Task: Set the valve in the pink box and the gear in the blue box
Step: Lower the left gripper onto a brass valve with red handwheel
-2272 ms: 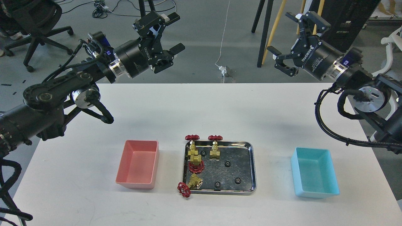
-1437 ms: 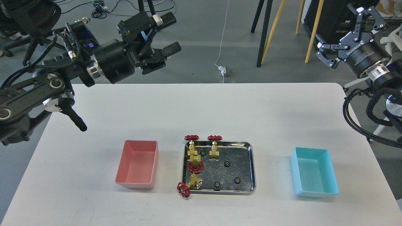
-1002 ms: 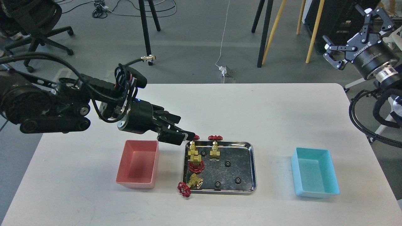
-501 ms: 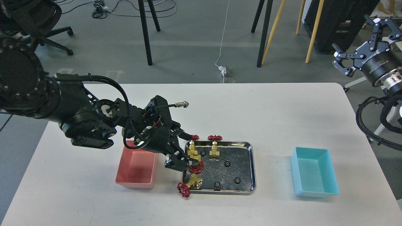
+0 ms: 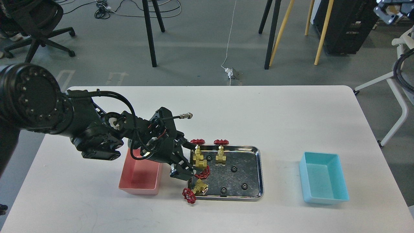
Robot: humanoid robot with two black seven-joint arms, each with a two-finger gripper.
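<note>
Several brass valves with red handwheels sit at the left end of the steel tray (image 5: 259, 171): two upright, valve (image 5: 197, 152) and valve (image 5: 221, 153), one lying (image 5: 203, 172), and one (image 5: 200, 187) with its wheel hanging over the tray's front-left corner. Tiny black gears (image 5: 234, 168) lie loose in the tray. My left gripper (image 5: 187, 159) is open, low at the tray's left edge, its fingers spread beside the left valves and holding nothing. The pink box (image 5: 142, 179) is partly under my left arm. The blue box (image 5: 323, 178) stands to the right, empty. My right gripper (image 5: 388, 9) barely shows at the top right corner.
The tray lies between the two boxes near the table's front. Beyond the table's far edge are stand legs (image 5: 148, 32), a black office chair (image 5: 35, 26), floor cables and a white chair frame (image 5: 397, 106) at the right.
</note>
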